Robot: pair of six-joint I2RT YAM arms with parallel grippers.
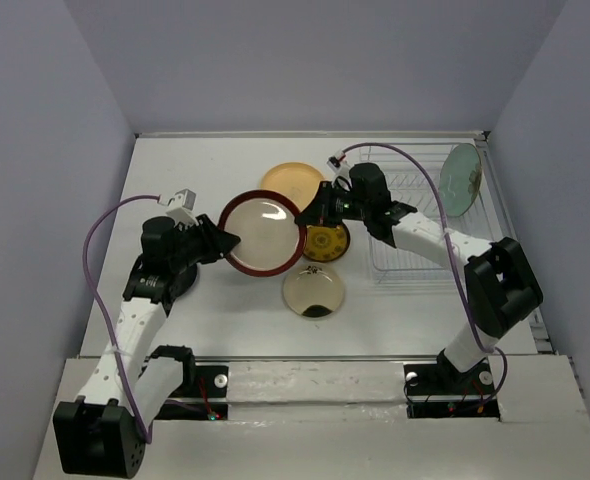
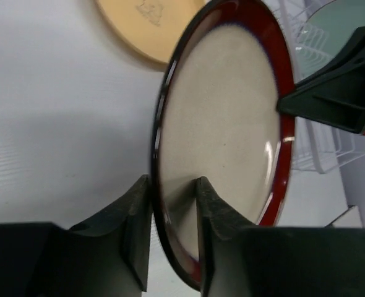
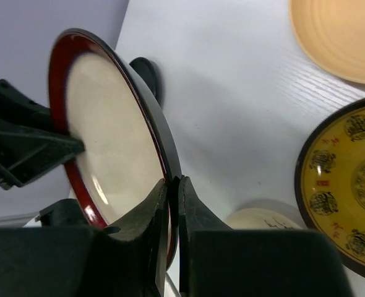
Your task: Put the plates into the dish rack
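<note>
My left gripper (image 2: 173, 185) straddles the rim of the red-rimmed plate (image 2: 226, 124), one finger on the dark back and one on the beige face. The gap is narrow and both pads look to be touching. My right gripper (image 3: 170, 185) pinches the opposite rim, almost fully closed on it. So the plate is held tilted, face up, between my two wrists, lifted off the table (image 1: 175, 170).

I read this as a shared hold, most likely a hand-over. To do it well, I should make sure one grip is firm before the other lets go. I should also keep the plate steady, since a thin rim pinch could let it swing.

The dish rack (image 1: 405, 265) lies to the right, beyond my right gripper (the pale green plate (image 1: 462, 178) already stands at its far end). Any carry goes that way, edge-on to the dividers and above the small patterned plate (image 1: 327, 242) just below my right wrist.
</note>
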